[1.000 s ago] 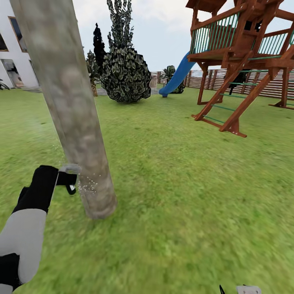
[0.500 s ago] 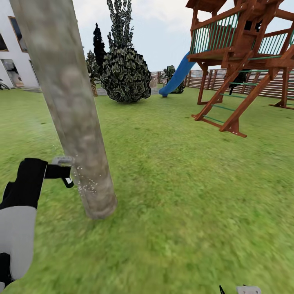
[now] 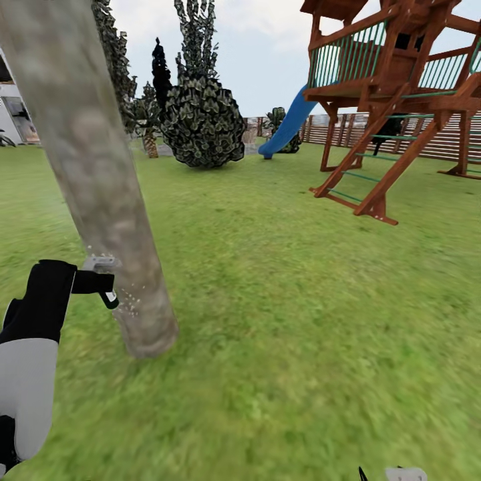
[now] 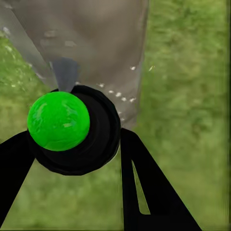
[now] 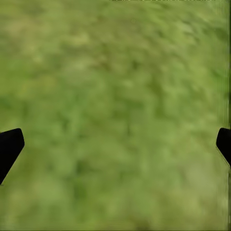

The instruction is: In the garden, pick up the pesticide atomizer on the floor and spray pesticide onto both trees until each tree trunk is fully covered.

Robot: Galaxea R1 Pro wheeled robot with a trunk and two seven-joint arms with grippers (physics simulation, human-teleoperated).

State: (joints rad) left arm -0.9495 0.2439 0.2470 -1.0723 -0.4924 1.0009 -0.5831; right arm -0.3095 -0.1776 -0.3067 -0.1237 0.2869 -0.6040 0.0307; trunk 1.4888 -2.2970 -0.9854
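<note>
Spraying the near tree trunk [image 3: 100, 174], a thick mottled column rising from the floor [image 3: 300, 334] of the garden, with the playset [image 3: 394, 100] and a round dark bush [image 3: 204, 120] well behind. Best done by holding the nozzle steady toward the bark and sweeping slowly up and around (only a small patch of white droplets speckles the lower part so far, so most of the column looks uncovered, and the second tree awaits). Worth keeping a small gap from the bark, since the left gripper [image 3: 100, 287] hangs just beside the trunk near its base. Clamped in the left fingers [image 4: 144, 187]: the pesticide atomizer [image 4: 77, 127], dark body between the two black fingers, bright green spot facing the wrist camera, spray end aimed at the trunk with flecks just ahead of it. Spread wide and carrying nothing: the right gripper [image 5: 115, 144], over bare grass, fingertips at the far edges of its wrist view.
</note>
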